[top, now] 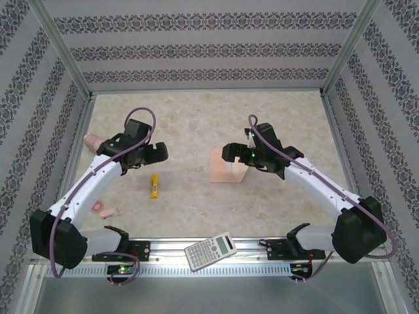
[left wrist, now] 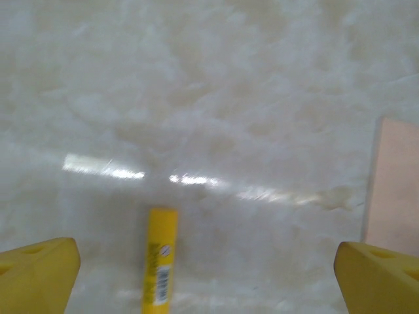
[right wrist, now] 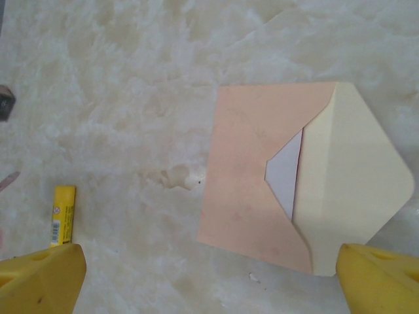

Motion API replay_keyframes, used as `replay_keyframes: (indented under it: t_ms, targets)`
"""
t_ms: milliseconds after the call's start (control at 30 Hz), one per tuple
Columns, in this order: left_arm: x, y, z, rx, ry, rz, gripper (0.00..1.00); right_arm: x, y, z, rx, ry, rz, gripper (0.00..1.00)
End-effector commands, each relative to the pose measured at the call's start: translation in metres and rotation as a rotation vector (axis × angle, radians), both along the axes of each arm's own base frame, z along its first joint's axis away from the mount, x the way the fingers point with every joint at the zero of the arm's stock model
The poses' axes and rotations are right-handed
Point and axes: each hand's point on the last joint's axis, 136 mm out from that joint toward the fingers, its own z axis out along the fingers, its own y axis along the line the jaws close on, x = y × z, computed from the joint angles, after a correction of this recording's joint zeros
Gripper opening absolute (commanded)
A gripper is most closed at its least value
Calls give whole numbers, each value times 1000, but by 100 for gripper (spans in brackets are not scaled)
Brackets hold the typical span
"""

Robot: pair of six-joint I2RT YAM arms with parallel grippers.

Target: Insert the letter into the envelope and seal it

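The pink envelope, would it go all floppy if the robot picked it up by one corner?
Probably a bit: the envelope looks like thin paper lying flat, so it would likely bend. It is likely very light and could slide on the smooth table. Its open flap may swing.

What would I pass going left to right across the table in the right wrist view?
Small dark object at the left edge → yellow stick → envelope, with its open flap lying out to the right.
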Motion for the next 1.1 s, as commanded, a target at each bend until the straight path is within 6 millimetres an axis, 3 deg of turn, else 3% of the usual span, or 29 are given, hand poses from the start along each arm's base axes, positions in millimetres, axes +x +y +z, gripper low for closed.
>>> replay_keyframes:
  t_ms: [0, 167, 333, 467, 667, 1067]
  targets:
    - [-31, 18, -27, 65, 131, 2, 100, 1, 3, -3, 34, -7, -40, 98]
    - [-51, 22, -55, 87, 253, -1, 100, -2, 7, -11, 43, 17, -30, 98]
    - [-60, 22, -72, 85, 312, -2, 100, -2, 9, -16, 35, 35, -19, 98]
    - [-57, 13, -87, 50, 339, -18, 97, 0, 10, -21, 32, 47, -23, 97]
    - [-52, 7, -109, 52, 403, -51, 83, 2, 11, -25, 25, 62, -22, 97]
    - [-41, -3, -126, 44, 457, -109, 70, 4, 7, -31, 12, 78, -36, 96]
